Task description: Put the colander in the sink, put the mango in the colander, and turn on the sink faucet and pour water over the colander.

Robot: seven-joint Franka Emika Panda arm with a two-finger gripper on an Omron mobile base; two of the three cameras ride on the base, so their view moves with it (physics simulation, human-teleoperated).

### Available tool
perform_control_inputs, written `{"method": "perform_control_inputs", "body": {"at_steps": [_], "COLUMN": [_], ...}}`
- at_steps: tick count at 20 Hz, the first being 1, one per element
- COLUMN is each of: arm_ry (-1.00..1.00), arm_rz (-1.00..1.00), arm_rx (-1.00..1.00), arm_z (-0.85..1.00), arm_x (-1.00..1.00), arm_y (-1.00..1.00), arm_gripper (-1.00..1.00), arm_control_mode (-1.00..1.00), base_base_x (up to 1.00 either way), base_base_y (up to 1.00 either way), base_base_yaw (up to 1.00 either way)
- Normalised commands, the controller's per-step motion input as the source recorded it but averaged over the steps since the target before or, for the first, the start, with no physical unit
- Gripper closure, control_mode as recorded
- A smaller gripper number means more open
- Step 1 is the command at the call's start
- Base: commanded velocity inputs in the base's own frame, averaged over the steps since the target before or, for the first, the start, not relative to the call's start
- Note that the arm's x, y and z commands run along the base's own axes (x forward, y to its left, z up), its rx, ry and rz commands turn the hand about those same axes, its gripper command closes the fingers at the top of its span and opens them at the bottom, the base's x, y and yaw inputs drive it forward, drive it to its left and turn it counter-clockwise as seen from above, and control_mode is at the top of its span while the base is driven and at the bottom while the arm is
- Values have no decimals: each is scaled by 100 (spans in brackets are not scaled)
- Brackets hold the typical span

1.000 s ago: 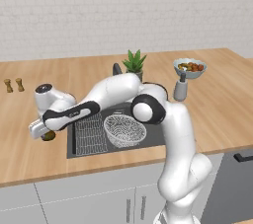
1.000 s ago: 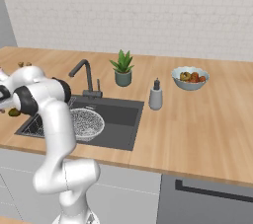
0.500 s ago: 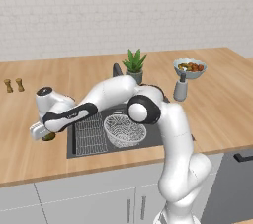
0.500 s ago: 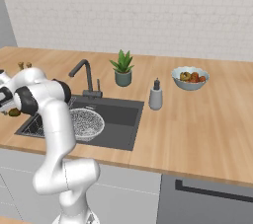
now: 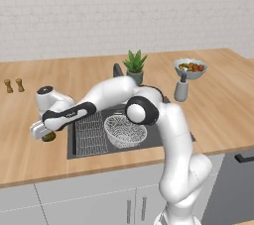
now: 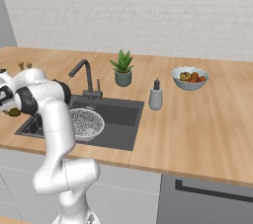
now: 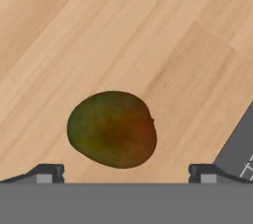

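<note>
Arm reaches low to the left of the sink (image 5: 163, 142), gripper (image 7: 126, 172) hovering over the mango (image 7: 112, 129) on the wooden counter (image 5: 30, 154). Jaws stand wide apart, one fingertip on each side of the fruit in the hand view, nothing clamped; cannot tell whether the tips touch the mango. Mango is dark green with a brownish-orange patch, lying on its side on the counter just left of the basin edge; a corner of the sink rim and ribbed rack (image 5: 89, 132) shows at the right of the hand view. In the left base view the mango (image 5: 48, 136) peeks out under the white hand.

Colander (image 5: 125, 130), white wire mesh, sits upright inside the sink, right of the ribbed rack. Sink faucet (image 6: 85, 75) stands behind the basin, spout angled over it, no water visible.

Potted plant (image 6: 122, 67) behind the sink, grey dispenser bottle (image 6: 156, 95) to its right, fruit bowl (image 6: 190, 77) further right. Two small shakers (image 5: 14, 85) near the back left of the counter.
</note>
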Motion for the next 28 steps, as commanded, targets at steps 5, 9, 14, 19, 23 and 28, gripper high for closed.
{"method": "perform_control_inputs", "body": {"at_steps": [5,9,14,19,23,28], "arm_ry": [1,3,1,0,1,3], "arm_rz": [0,0,0,0,0,0], "arm_rx": [0,0,0,0,0,0], "arm_z": [-5,-1,-1,-16,-23,-16], "arm_x": [4,5,21,13,0,0], "arm_y": [13,16,1,0,0,0], "arm_gripper": [-100,-100,-100,-100,-100,-100], "arm_control_mode": [-100,-100,-100,-100,-100,-100], "base_base_x": [0,0,0,0,0,0], "base_base_y": [0,0,0,0,0,0], "base_base_yaw": [0,0,0,0,0,0]}}
